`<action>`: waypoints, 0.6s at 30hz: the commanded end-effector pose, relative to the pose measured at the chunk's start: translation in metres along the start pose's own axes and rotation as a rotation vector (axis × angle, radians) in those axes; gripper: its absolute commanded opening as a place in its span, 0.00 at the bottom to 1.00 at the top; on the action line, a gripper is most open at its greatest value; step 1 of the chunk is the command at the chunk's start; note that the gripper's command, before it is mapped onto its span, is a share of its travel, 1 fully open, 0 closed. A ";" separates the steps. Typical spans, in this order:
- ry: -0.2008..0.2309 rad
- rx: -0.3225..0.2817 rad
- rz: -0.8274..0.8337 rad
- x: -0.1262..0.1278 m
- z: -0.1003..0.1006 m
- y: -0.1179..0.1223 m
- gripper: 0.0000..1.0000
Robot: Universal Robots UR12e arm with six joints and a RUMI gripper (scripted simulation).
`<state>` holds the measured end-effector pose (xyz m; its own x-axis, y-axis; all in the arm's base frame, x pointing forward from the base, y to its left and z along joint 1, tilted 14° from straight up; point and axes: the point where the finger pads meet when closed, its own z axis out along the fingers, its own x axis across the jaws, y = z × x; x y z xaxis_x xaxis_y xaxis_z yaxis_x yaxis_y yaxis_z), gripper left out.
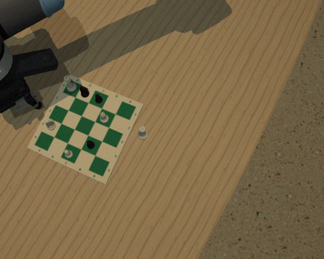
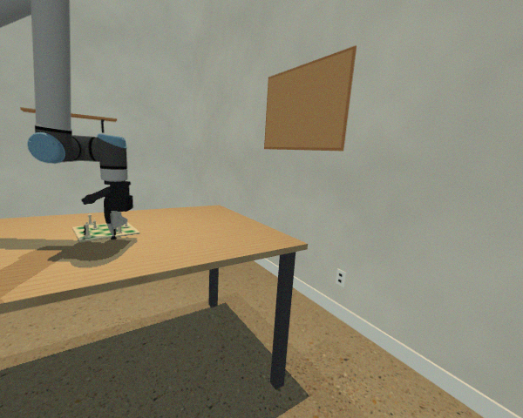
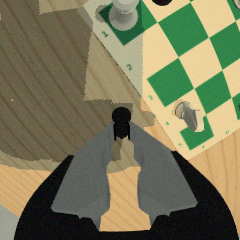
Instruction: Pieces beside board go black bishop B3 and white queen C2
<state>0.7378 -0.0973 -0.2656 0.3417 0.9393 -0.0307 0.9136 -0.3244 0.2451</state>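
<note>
Grasp step on black bishop [image 1: 39, 105] [image 2: 113, 237] [image 3: 121, 116], off the board's [image 1: 85, 125] [image 2: 133, 232] [image 3: 170, 90] left edge in top view. Claw [image 1: 35, 103] [image 2: 113, 231] [image 3: 121, 123] nearly closed, looks clamped on it. White queen [image 1: 142, 133] upright, off right edge. Next: lift straight up, clear neighbours, carry right to free B3, lower between occupied B2 and B4. Queen to C2 after.

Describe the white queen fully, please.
The white queen is a small, pale, slightly glossy chess piece with a round, broad base, a narrower body and a flared, crown-like head. It stands upright on the wooden table, outside the board's A-column edge, near labels 2 and 3. Only the table touches it.
</note>
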 end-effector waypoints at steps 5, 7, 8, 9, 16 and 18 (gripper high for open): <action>0.000 -0.001 0.000 0.000 -0.044 0.001 0.00; 0.000 -0.001 0.000 0.000 -0.051 0.001 0.00; 0.000 -0.001 0.000 0.000 -0.051 0.001 0.00; 0.000 -0.001 0.000 0.000 -0.059 0.001 0.00; 0.000 -0.001 0.000 0.000 -0.094 0.001 0.00; 0.000 -0.001 0.000 0.000 -0.096 0.001 0.00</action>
<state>0.7192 -0.0877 -0.1834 0.3417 0.9393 -0.0307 0.9135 -0.3243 0.2458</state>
